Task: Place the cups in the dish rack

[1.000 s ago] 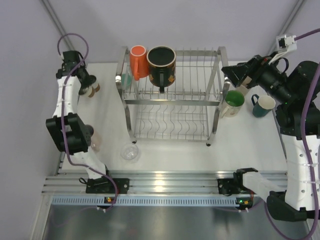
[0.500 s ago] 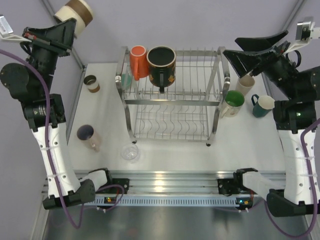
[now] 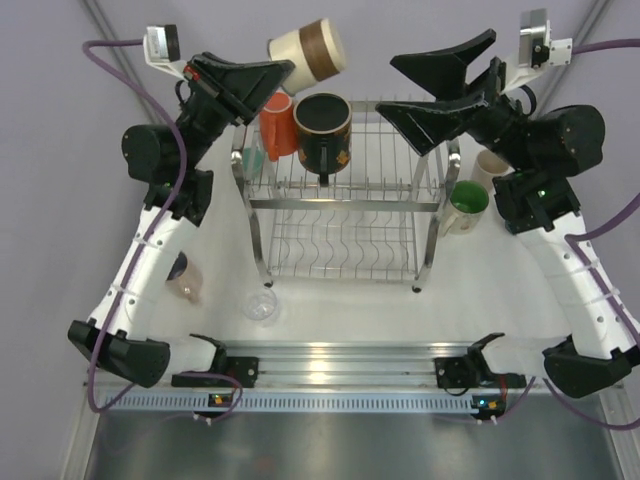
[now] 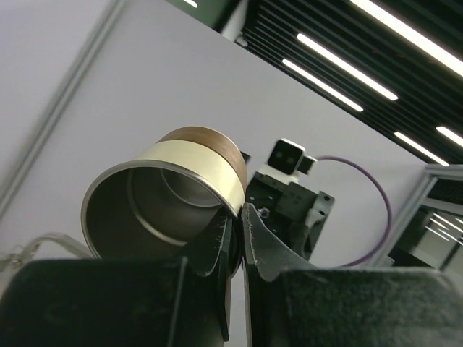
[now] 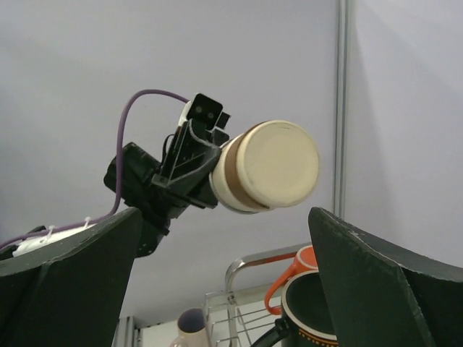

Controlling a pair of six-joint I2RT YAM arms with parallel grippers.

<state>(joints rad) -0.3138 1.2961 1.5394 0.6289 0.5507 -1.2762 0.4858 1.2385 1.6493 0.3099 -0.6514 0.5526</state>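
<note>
**Paper cup held aloft over rack's rear left corner; right jaws wide and empty**

The left gripper pinches the rim wall of the brown-and-cream paper cup, one finger inside the mouth and one outside. The cup lies on its side in the air, above and behind the dish rack, with its base turned toward the right gripper. That gripper hangs over the rack's rear right corner with its jaws spread wide and nothing between them. Open air separates the cup's base from the right fingertips.

On the upper tier, the orange mug and the black patterned mug stand touching at the rear left, directly beneath the held cup. From the black mug to the right-hand posts the wires run bare, and the lower tier shows bare wire too.

On the table, the green mug sits just beside the rack's right posts, with the beige cup behind it under the right arm. The clear cup stands off the front left post. The pink cup is partly hidden by the left arm.
</note>
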